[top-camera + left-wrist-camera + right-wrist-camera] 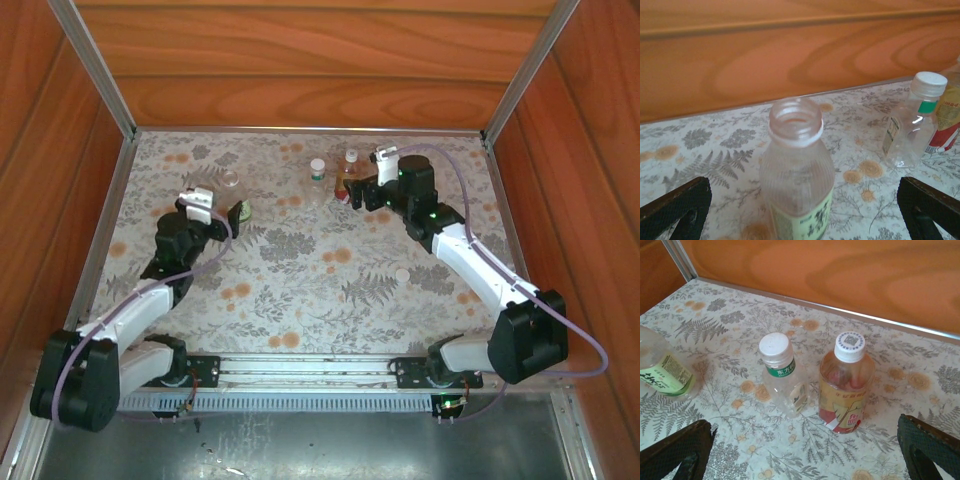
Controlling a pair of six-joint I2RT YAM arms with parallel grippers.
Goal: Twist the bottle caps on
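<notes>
— How far along are they getting?

— Take the capped green bottle [785, 380] as the marker. Well to its left, the left gripper [803, 181] is hanging with its fingers spread wide, gripping nothing. The uncapped bottle [797, 165] is standing upright between them, neck bare.

— And the marker itself?

— It's wearing a white cap [774, 346], and so is the amber bottle [846, 385] standing just to its right. Whether those are turned tight, I can't tell.

— The other arm?

— The right gripper [804, 420] is hovering on the near side of that pair, fingers spread and empty. A loose cap [402, 273] is lying on the mat [300, 300], well apart from the marker, to its right and nearer the front.

— So?

— I'd say two are looking done and one is waiting. That loose cap is needing to be fetched and screwed onto the bare neck.
</notes>
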